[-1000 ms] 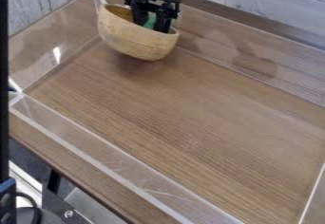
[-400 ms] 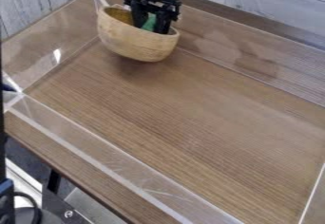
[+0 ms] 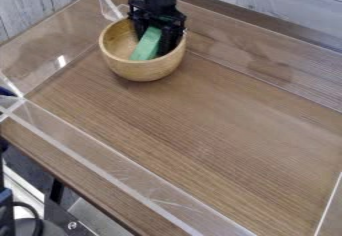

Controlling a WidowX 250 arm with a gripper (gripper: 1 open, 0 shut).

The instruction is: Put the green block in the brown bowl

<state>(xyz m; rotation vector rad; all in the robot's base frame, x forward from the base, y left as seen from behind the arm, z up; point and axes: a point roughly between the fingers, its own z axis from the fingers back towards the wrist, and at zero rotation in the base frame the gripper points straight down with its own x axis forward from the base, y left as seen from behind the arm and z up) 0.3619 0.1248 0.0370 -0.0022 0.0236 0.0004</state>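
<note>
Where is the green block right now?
In the camera view, the green block sits inside the brown bowl at upper left of the table, directly beneath the gripper.

The single black arm comes down from the top edge of the frame, a little left of centre, its wrist upright. Its gripper (image 3: 155,38) points straight down in the upper-left part of the picture. The dark fingers (image 3: 138,30) hang close together, pinched around something green.

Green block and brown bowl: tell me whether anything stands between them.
Nothing visible does. The green block already lies inside the brown bowl, tilted against its inner wall, with the gripper right above it, fingers down in the bowl.
</note>
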